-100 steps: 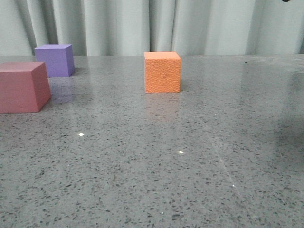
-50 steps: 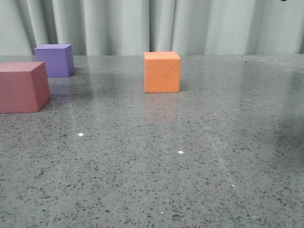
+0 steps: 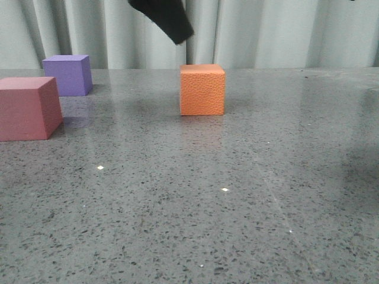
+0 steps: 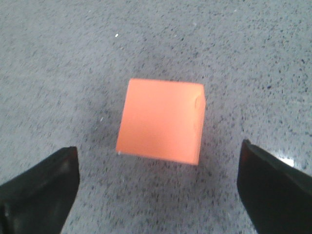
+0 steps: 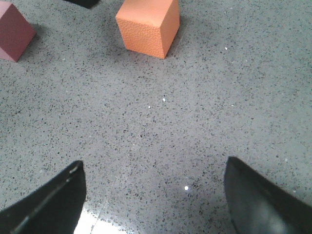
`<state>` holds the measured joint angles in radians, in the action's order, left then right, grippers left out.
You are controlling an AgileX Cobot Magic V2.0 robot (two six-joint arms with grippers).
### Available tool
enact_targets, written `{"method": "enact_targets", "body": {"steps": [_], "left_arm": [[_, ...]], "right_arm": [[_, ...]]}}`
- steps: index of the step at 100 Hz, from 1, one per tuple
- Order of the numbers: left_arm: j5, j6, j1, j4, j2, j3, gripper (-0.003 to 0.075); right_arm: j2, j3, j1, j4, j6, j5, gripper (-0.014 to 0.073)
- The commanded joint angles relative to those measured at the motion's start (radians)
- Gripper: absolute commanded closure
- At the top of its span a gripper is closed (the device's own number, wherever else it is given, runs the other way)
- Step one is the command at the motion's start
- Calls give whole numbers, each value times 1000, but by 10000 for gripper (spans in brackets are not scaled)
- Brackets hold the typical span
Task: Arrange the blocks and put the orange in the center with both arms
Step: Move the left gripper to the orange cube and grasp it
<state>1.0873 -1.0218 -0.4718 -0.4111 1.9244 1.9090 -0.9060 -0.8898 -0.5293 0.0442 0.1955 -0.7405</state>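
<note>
The orange cube stands on the grey speckled table, mid-depth and near the centre. The dusty pink cube is at the left edge, and the purple cube stands behind it. My left gripper hangs above and a little left of the orange cube. In the left wrist view the left gripper is open and empty, with the orange cube below, just ahead of its fingers. My right gripper is open and empty over bare table, well short of the orange cube and the pink cube.
A pale pleated curtain hangs behind the table's far edge. The table is grey speckled stone with small light glints.
My left gripper has come into the front view from the top, above the orange cube. The three cubes have not moved.
</note>
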Motion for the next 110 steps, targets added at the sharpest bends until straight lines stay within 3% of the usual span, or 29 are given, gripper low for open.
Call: {"method": "enact_targets", "body": {"steps": [1, 52, 110], "left_arm": [[-40, -3, -25, -41, -24, 48, 99], [-162, -3, -52, -39, 76, 50, 99], [-115, -3, -52, -35, 141, 50, 121]], "right_arm": [[19, -22, 1, 1, -11, 56, 13], [19, -22, 1, 9, -11, 46, 13], [19, -22, 1, 23, -11, 45, 13]]}}
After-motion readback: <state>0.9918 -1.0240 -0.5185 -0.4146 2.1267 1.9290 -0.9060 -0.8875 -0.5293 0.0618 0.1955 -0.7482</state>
